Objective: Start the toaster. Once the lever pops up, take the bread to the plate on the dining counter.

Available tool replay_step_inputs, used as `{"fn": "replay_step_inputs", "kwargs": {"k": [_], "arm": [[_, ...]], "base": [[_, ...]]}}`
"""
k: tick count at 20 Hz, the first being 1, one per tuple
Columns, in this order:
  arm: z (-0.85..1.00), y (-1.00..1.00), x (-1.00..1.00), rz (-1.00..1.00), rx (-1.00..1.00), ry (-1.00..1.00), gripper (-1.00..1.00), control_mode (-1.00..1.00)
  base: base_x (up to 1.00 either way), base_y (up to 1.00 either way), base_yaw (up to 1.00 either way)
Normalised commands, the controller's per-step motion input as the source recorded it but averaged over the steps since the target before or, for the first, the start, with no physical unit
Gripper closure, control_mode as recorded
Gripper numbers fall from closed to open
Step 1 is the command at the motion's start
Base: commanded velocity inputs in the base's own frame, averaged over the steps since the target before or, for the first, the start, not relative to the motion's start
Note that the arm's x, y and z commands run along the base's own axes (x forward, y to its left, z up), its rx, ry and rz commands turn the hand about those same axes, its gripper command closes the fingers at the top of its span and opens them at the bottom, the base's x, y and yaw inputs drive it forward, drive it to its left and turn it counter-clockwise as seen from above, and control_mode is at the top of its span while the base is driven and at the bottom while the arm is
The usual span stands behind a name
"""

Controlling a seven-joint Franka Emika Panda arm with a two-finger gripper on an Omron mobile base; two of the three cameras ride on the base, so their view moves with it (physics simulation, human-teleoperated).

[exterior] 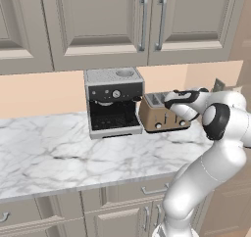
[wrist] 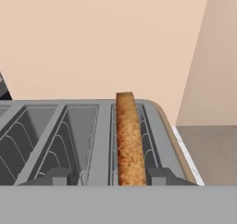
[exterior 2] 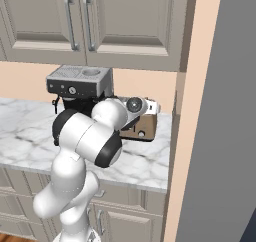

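The bronze-brown toaster (exterior: 158, 117) (exterior 2: 144, 128) stands on the marble worktop (exterior: 49, 153), just right of the coffee machine. In the hand view I look down along its silver slotted top (wrist: 92, 103). The bread (wrist: 130, 140), a brown-crusted slice, stands upright in the right-hand slot and rises above the rim. My gripper (exterior: 166, 104) (wrist: 111, 177) hovers right over the toaster top, open. The slice stands between the fingertips (wrist: 162, 176), close to the right one, with a wide gap to the left one. The plate and the dining counter are out of view.
A black-and-silver coffee machine (exterior: 113, 101) (exterior 2: 80, 83) stands tight against the toaster's left side. Beige wall cabinets (exterior: 122, 20) hang overhead. A side wall (exterior 2: 190, 86) closes the worktop just right of the toaster. Open marble stretches to the left.
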Motion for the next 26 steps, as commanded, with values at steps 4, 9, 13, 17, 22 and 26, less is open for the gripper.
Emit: {"fn": "replay_step_inputs", "kwargs": {"k": [4, 9, 13, 17, 22, 26], "arm": [[0.07, -0.01, 0.0, 0.0, 0.0, 0.0, 1.0, -1.0], [0.02, -0.01, 0.0, 0.0, 0.0, 0.0, 1.0, -1.0], [0.04, -0.02, 0.0, 0.0, 0.0, 0.0, 1.0, -1.0], [0.09, 0.0, -0.05, 0.0, 0.0, -0.01, 1.0, -1.0], [0.14, 0.0, -0.04, 0.0, 0.0, -0.01, 1.0, -1.0], [0.16, 0.0, -0.01, 0.0, 0.0, 0.0, 1.0, -1.0]], "base": [[0.0, 0.0, 0.0], [0.0, 0.0, 0.0], [0.0, 0.0, 0.0], [0.0, 0.0, 0.0], [0.0, 0.0, 0.0], [0.0, 0.0, 0.0]]}}
